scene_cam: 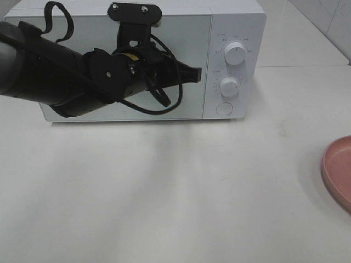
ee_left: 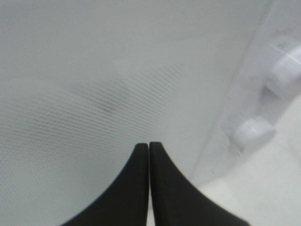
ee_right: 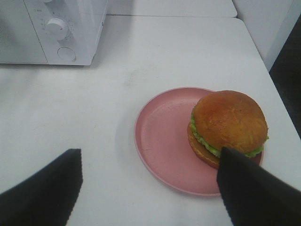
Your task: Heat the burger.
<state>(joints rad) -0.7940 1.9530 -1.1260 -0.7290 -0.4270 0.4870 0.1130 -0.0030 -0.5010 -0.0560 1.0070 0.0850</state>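
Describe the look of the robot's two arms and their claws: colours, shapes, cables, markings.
The left arm is matte black and bulky, with a black bracket on top fixed by silver screws, a small yellow label near the wrist, and looping black cables. The left claw has smooth black fingers that curve to narrow tips. The right claw shows only two broad, dark, matte finger ends; its arm is out of view.

The counter (scene_cam: 175, 192) and microwave (scene_cam: 219, 22) front are viewed from high in front, the microwave door (ee_left: 94, 70) is seen at close range by the left wrist, and its dials (ee_right: 57, 28) are shared by all views.
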